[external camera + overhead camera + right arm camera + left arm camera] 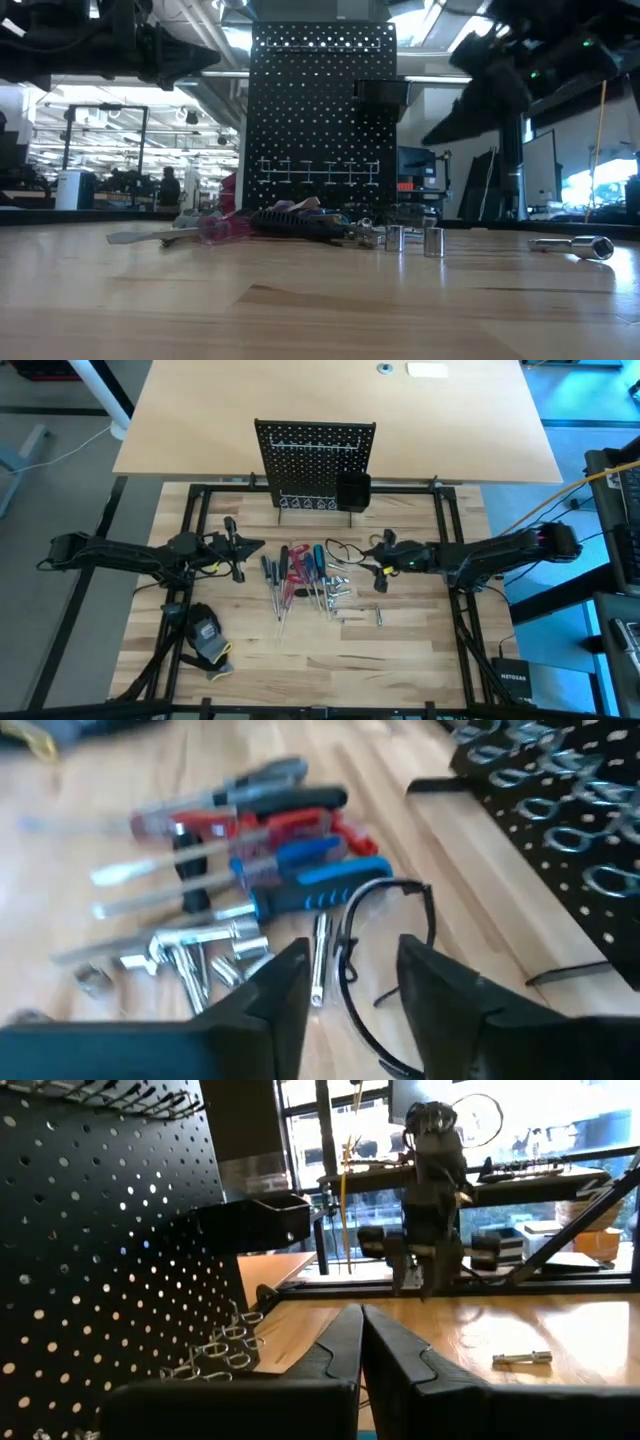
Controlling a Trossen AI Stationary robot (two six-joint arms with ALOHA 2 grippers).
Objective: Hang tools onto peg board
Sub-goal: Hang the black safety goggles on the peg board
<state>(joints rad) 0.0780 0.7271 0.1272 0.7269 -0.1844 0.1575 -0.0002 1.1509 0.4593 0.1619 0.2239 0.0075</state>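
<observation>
Overhead, the peg board (315, 460) is standing upright at the far edge of the wooden counter (410, 650), with a small black bin (352, 491) hanging at its lower right and a row of wire hooks (305, 503) along its foot. The hand tools (300, 575) are lying in a loose pile on the counter in front of the board, between the two arms: screwdrivers with blue, red and dark handles side by side, and silver bits (345, 595) scattered to their right. A pair of black-framed safety glasses (385, 965) is lying beside the blue handles. The right tool (372, 557) is hovering just right of the pile with its fingers parted and nothing between them. The left tool (240, 548) is waiting left of the pile, clenched and empty. A black-and-yellow glove (208, 640) is lying near the counter's front left.
</observation>
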